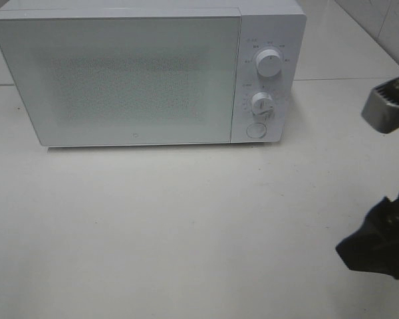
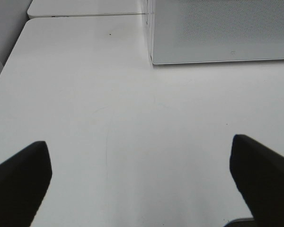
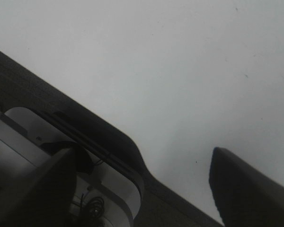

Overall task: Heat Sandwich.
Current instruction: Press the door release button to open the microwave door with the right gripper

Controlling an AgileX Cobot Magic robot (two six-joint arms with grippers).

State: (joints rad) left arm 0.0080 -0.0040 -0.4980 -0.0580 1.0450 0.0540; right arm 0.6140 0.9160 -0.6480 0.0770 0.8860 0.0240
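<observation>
The microwave (image 1: 120, 73) stands door shut on the table (image 1: 186, 232), the sandwich in no view, so its place and long axis cannot be told; in front of the microwave the left gripper (image 2: 142, 184) gapes empty, as does the right gripper (image 3: 142, 189), seemingly off its dial side.

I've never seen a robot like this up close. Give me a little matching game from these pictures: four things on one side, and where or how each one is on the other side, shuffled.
Things
1. microwave door
2. round button
3. left arm's fingers
4. right arm's fingers

Places or states
A. apart, beside the table's dark edge
B. shut
C. just under the two knobs
D. spread wide over the white table, with the microwave ahead

Pairs: 1-B, 2-C, 3-D, 4-A.
</observation>
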